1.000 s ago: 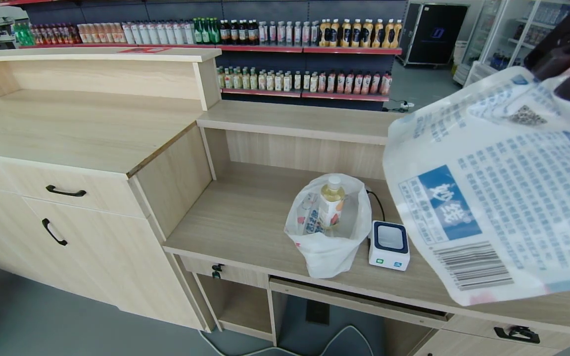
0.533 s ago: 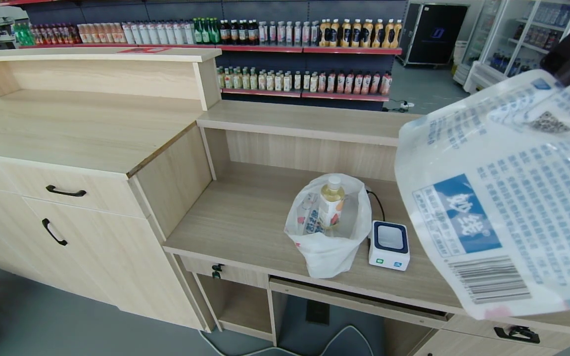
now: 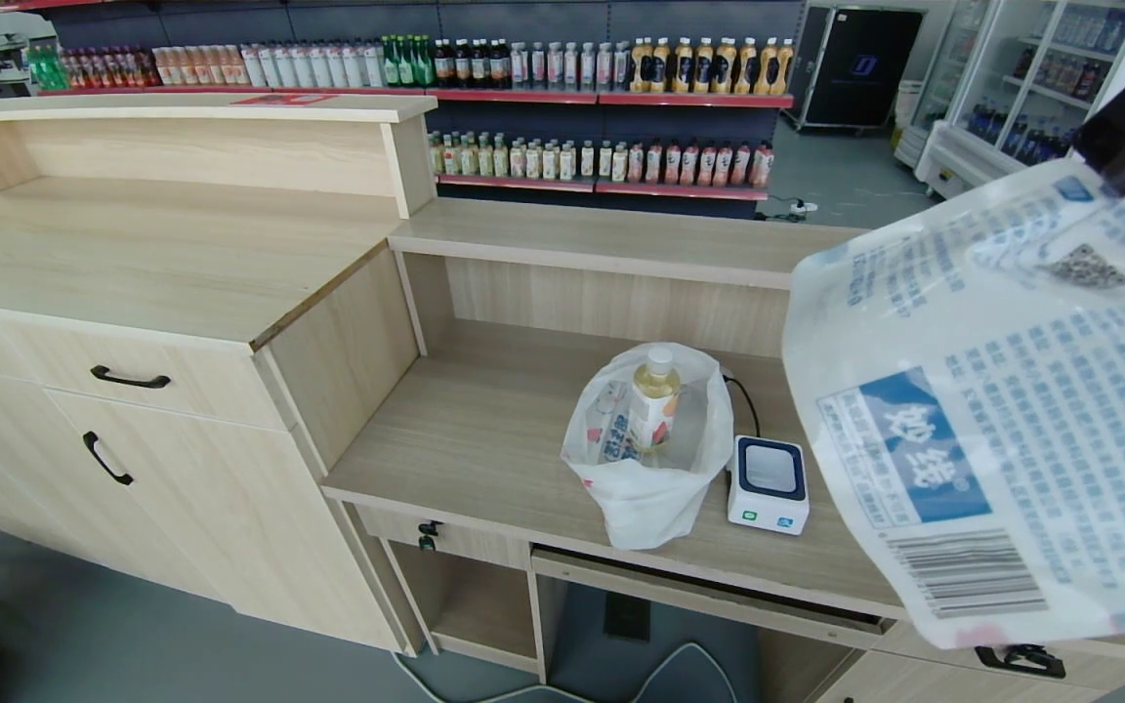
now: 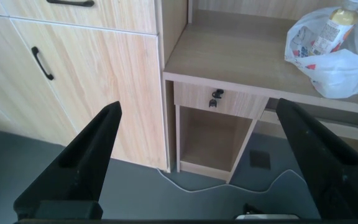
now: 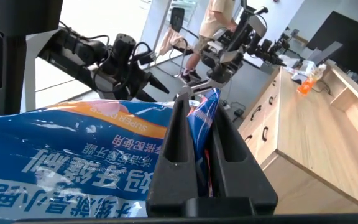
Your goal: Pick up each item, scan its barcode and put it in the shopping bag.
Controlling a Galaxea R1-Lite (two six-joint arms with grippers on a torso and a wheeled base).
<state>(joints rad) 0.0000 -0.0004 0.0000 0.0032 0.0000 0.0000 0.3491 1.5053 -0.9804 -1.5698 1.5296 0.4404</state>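
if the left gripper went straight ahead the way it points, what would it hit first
Likely the small drawer under the desk edge, or the open shelf below it; depth is unclear.

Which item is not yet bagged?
The white blue-printed plastic pouch, clamped in the right hand; the yellow drink bottle stands inside the white plastic shopping bag.

Light wood-grain checkout counter (image 3: 484,439), white plastic shopping bag (image 3: 645,498) standing open on it, small white-and-navy square barcode scanner (image 3: 769,483) just beside the bag.
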